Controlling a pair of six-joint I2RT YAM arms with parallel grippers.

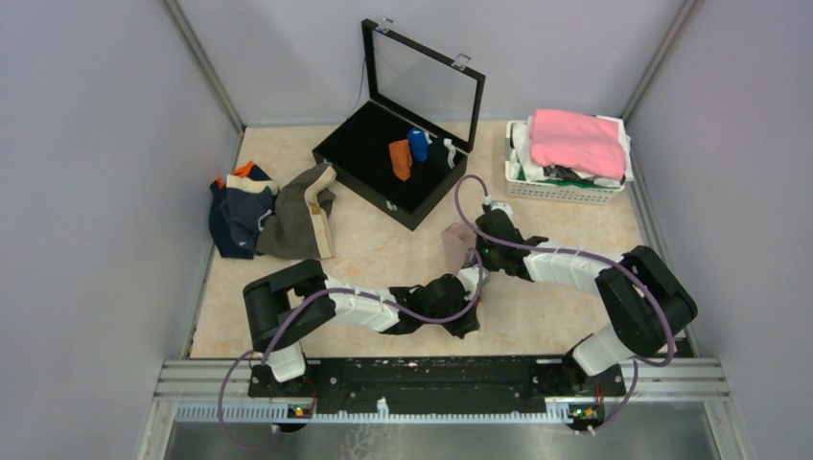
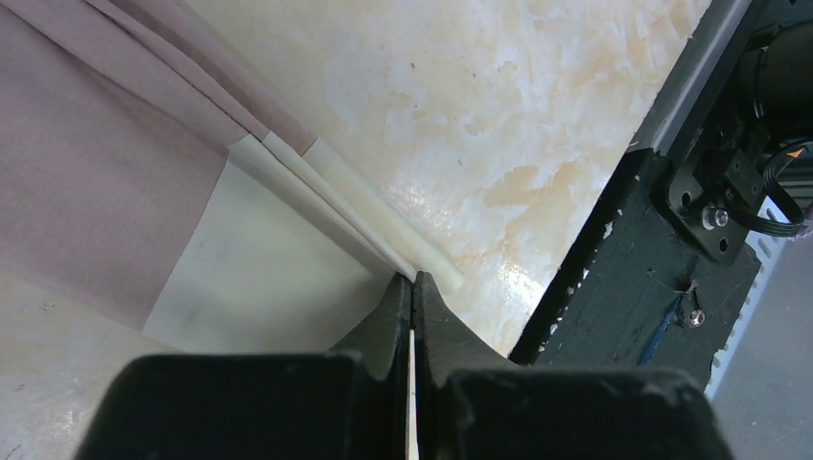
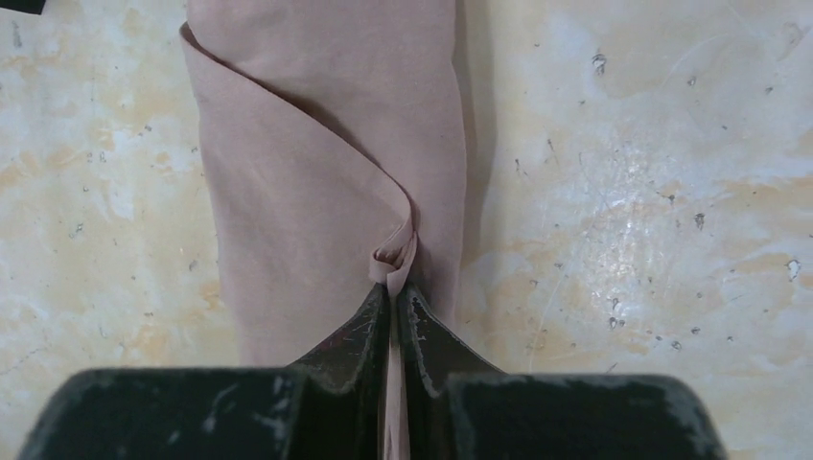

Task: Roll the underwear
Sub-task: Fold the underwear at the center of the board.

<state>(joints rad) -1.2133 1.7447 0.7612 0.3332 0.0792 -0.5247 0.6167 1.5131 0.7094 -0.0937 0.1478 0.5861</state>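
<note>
TABLE CENTRE: 2 arms are working 1 pale pink-beige brief (image 1: 457,243), which is sitting mid-table, just on the near side of the black display case (image 1: 382,196). The left gripper (image 2: 414,287) is pinching the brief's cream-lined edge, its fingers pressed together w/ only cloth between them. The right gripper (image 3: 391,287) is clamping a small raised fold of the same brief, its fingers likewise tight together. In the right wrist view the cloth is lying as 1 long narrow fold over the marbled table (image 1: 383,259). Whether any part is hanging clear of the surface can't be told.

Far centre, the case is standing w/ its glass lid open. It is holding 2 clear rolls: 1 rust-orange roll (image 1: 401,159) and, just to its right, 1 blue roll (image 1: 418,144). A 3rd dark piece w/ a white bit, further right in the case, is too small to make out.

Far right, 1 white basket (image 1: 561,191) is carrying 1 bright pink cloth (image 1: 578,142) on top of other laundry.

Far left, 1 loose pile is showing 3 pieces: 1 navy brief (image 1: 233,218), 1 olive-brown brief (image 1: 299,213) w/ a tan waistband touching it on the right, and 1 orange scrap (image 1: 243,170) peeking out at the pile's far edge.
</note>
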